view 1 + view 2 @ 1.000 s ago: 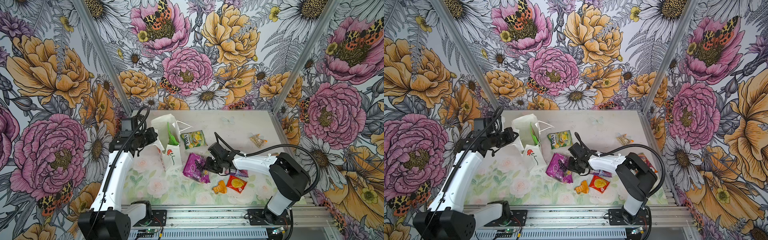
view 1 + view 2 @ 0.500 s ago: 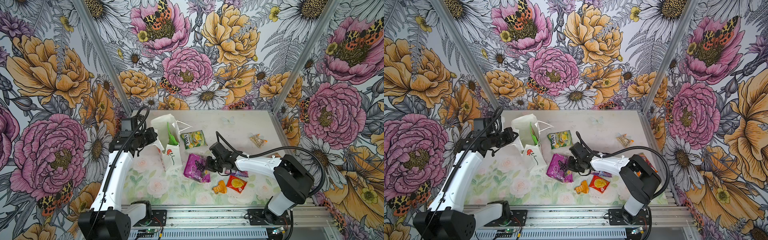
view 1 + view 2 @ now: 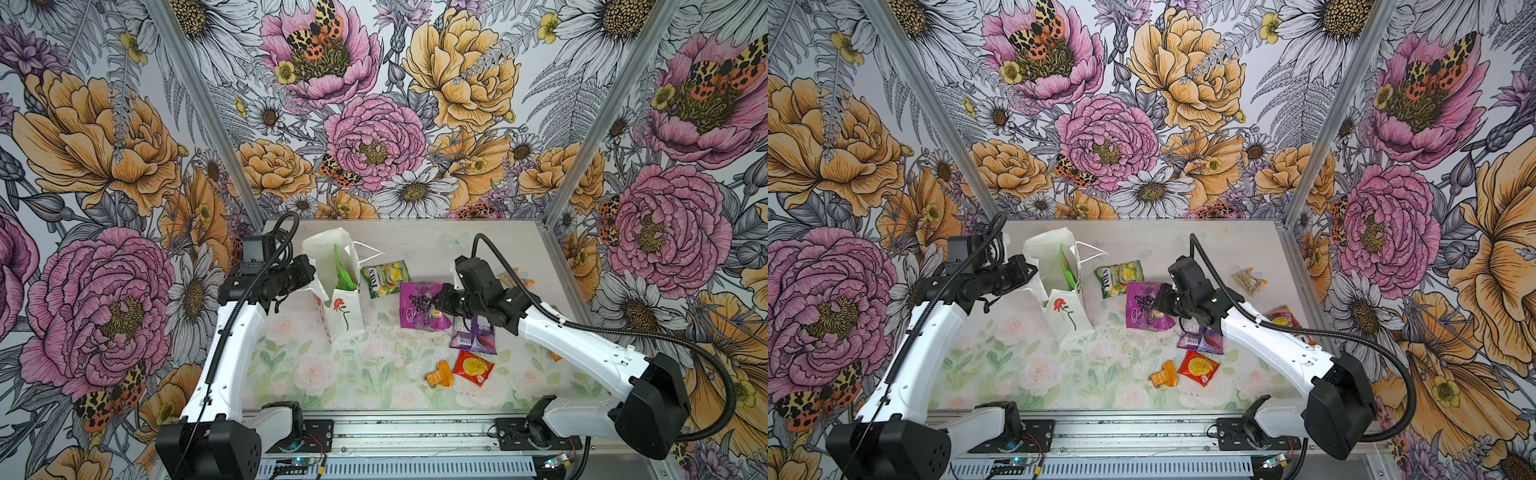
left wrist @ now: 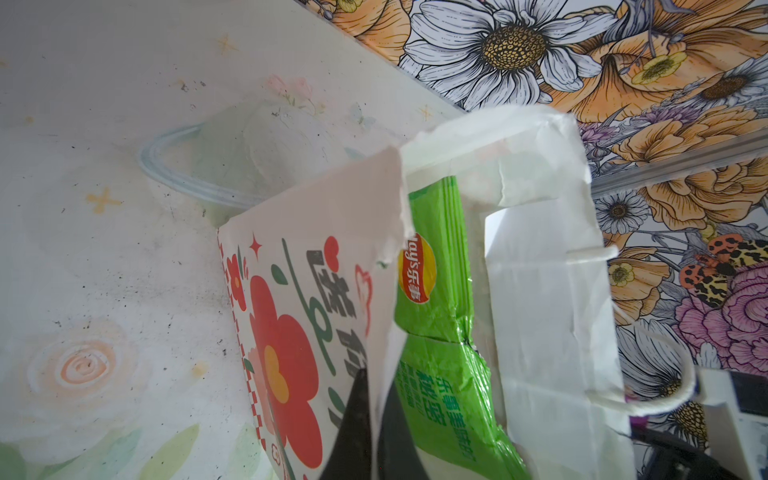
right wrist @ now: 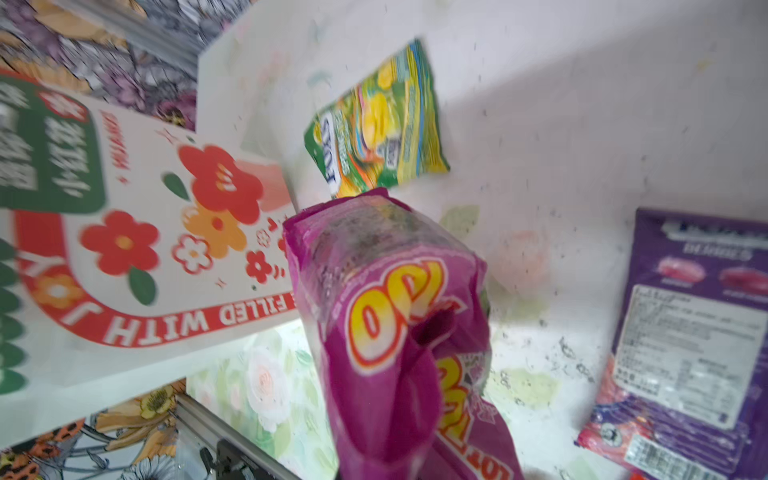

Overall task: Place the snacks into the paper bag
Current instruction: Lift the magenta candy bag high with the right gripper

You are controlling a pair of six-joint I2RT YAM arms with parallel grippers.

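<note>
Flowered walls (image 3: 374, 124) are hemming a pale surface (image 3: 353, 374); left fingers (image 4: 357, 424) are pinching the paper bag (image 3: 349, 320) at its rim. Right fingers (image 3: 444, 300) are clamping the magenta packet (image 3: 417, 309) just right of it; I am judging it light, crinkly, slippery, best pinched along a sealed edge.
</note>
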